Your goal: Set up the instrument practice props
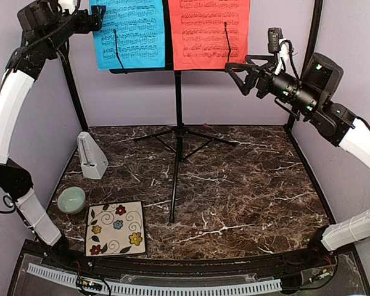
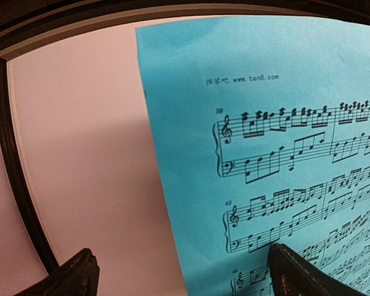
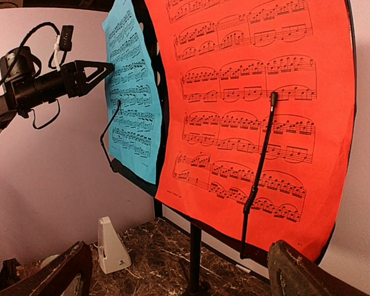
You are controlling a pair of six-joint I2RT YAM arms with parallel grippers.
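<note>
We see a dark marble-patterned table (image 1: 253,185), veined in white. Near its front-left corner lies a square floral tile (image 1: 115,228) — cream, with red, yellow and blue flowers and dark leaves — flat and turned slightly from the front edge. Just beside the tile's far-left corner, close to the table's left edge, a small pale green bowl (image 1: 71,200) sits upright. Pale lilac walls (image 1: 129,98) close the back and sides, with black posts (image 1: 74,92) at the back corners. A white slotted strip (image 1: 172,287) runs along the front edge.

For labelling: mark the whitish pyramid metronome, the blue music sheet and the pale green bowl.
Whitish pyramid metronome (image 1: 92,161), top view, front face.
Blue music sheet (image 1: 135,37), top view, middle.
Pale green bowl (image 1: 71,200), top view, inside.
</note>
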